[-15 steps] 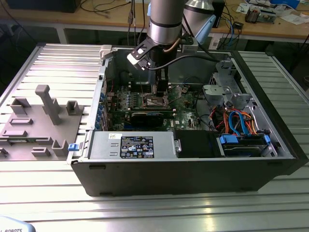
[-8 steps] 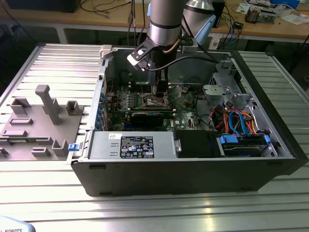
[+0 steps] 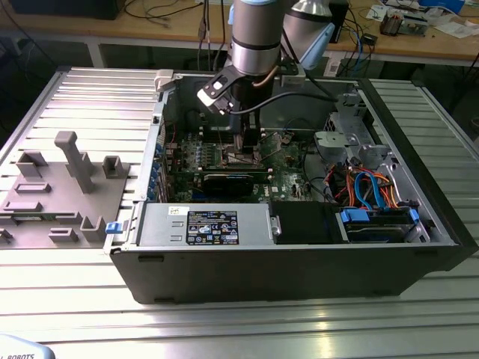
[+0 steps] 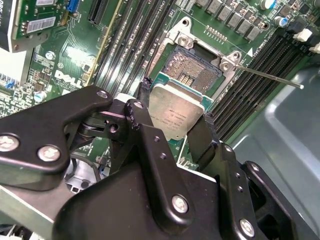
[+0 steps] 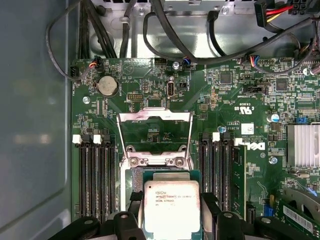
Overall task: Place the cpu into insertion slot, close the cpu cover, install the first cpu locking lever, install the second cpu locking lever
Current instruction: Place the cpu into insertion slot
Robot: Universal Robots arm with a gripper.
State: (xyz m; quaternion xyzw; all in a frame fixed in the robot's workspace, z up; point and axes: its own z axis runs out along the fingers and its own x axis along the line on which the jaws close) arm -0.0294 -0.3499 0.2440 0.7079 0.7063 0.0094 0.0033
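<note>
Silver-topped cpu [image 5: 171,206] is clamped between the jaws of the black gripper [image 4: 175,106], just above the insertion slot [image 4: 192,70], seemingly not seated yet; the cpu cover [image 5: 155,116] stands open.

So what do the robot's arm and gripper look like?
The silver-grey cylindrical metal arm has pale blue-grey joint caps. A thin black cable runs from its wrist. The black metal gripper has jointed bar-link jaws studded with silver screws.
</note>
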